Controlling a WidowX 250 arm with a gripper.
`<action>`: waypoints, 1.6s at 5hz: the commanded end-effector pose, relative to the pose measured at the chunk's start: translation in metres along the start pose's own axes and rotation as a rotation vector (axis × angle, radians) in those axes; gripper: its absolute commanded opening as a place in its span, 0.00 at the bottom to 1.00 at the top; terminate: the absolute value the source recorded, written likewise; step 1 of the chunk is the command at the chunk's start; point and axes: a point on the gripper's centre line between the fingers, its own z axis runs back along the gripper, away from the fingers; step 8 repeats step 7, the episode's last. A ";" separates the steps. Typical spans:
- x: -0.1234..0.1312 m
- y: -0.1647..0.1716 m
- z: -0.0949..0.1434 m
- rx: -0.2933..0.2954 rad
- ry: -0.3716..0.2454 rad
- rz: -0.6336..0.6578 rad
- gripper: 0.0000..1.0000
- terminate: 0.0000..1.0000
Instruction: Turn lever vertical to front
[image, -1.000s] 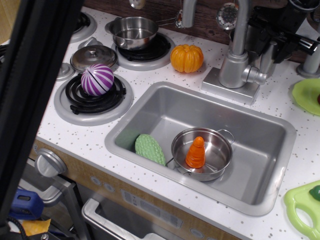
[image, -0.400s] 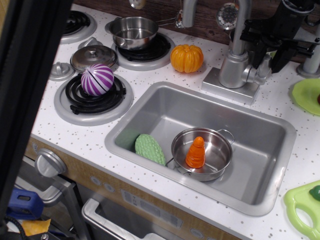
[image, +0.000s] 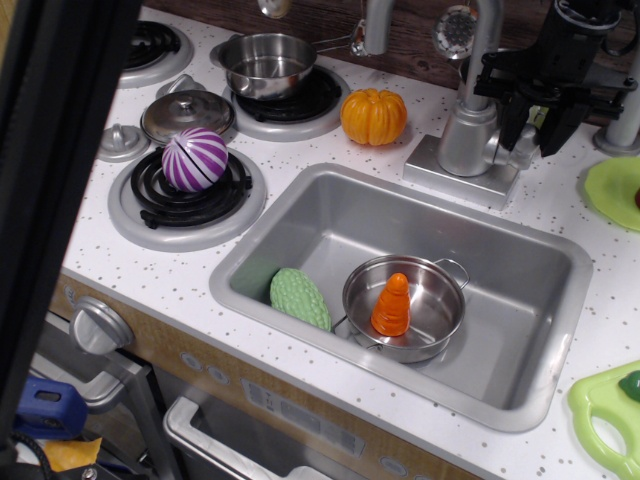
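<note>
Far left: 1 striped purple-white ball (image: 195, 159) on the front burner (image: 187, 197); 1 steel lid (image: 187, 116) behind it. Back burner: 1 steel pot (image: 267, 65). Counter: 1 orange pumpkin (image: 374, 117) left of the faucet base (image: 462, 171). Sink (image: 520, 270): 1 green ridged piece (image: 299, 298) beside 1 steel pan (image: 404, 307) holding 1 orange cone (image: 392, 305). Faucet body (image: 469, 135): the lever (image: 519, 152) sits on its right-hand peg, mostly hidden. Black gripper (image: 532, 128) straddles that peg, fingers pointing down, 1 on each side; actual contact cannot be told. Far right: green plate (image: 612, 190).
</note>
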 end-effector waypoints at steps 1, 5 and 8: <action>-0.010 -0.005 0.023 -0.023 0.058 -0.002 0.00 0.00; -0.046 -0.010 -0.006 0.017 -0.052 0.057 0.00 0.00; -0.045 -0.005 -0.023 -0.038 -0.086 0.047 0.00 1.00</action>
